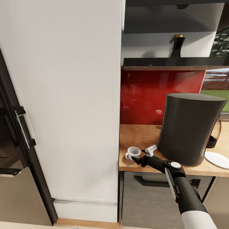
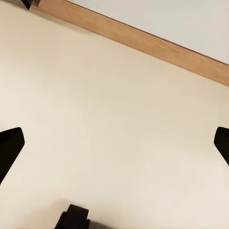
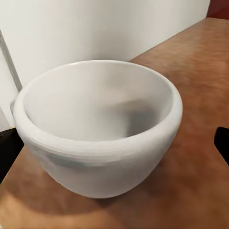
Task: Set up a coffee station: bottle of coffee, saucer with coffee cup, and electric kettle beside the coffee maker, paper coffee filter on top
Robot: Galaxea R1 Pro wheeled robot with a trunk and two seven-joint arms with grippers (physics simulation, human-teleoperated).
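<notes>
A white coffee cup (image 1: 133, 152) stands upright near the left front corner of the wooden countertop (image 1: 140, 135). My right gripper (image 1: 142, 154) is open right beside it, and the cup (image 3: 100, 129) looms close between the spread fingertips (image 3: 222, 143), untouched as far as I can tell. The tall dark coffee maker (image 1: 190, 127) stands just right of the cup. A white saucer (image 1: 218, 159) lies at the counter's right front. A dark bottle (image 1: 176, 46) with a gold cap stands on the shelf above. My left gripper (image 2: 114, 148) hangs open over the beige floor (image 2: 114, 95).
A tall white cabinet (image 1: 63, 95) walls off the counter's left end, close to the cup. A glass vessel (image 1: 214, 133) with dark contents stands behind the coffee maker at right. A dark oven front (image 1: 12, 133) is at far left. A drawer handle (image 1: 149, 182) sits under the counter.
</notes>
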